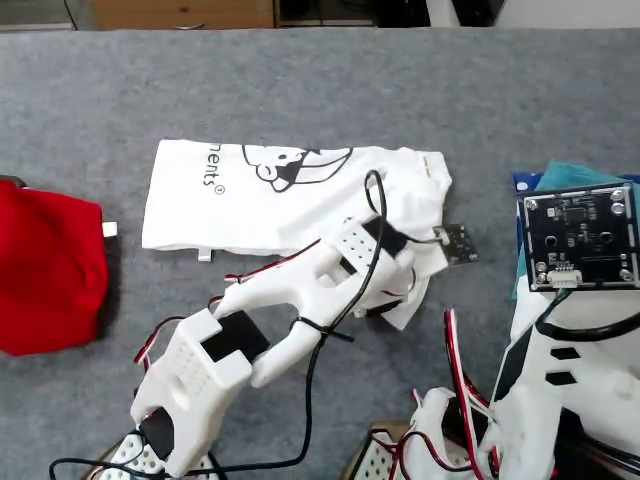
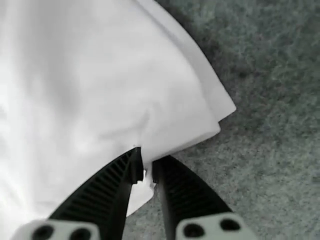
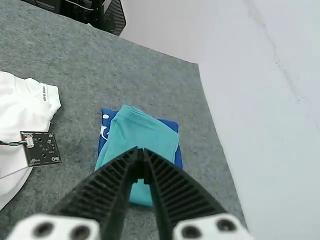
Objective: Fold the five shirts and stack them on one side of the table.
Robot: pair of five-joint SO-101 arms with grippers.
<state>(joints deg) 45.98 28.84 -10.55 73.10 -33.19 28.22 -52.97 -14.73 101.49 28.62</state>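
Left hand [image 2: 144, 167] low, outstretched, closed; right hand [image 3: 140, 156] aloft, closed

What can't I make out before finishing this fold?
High view: left arm covers the white shirt's near right corner.
High view: camera board on the right arm hides most of the teal shirt and blue shirt.
High view: frame edge cuts off the red shirt.
Left wrist view: the left gripper hides how much cloth it pinches.

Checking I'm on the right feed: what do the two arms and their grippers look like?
The left arm and right arm are white plastic with vented housings, trailed by a black cable and red wires. The left gripper and right gripper have black ribbed fingers tapering to points. A black camera board tops the right arm.
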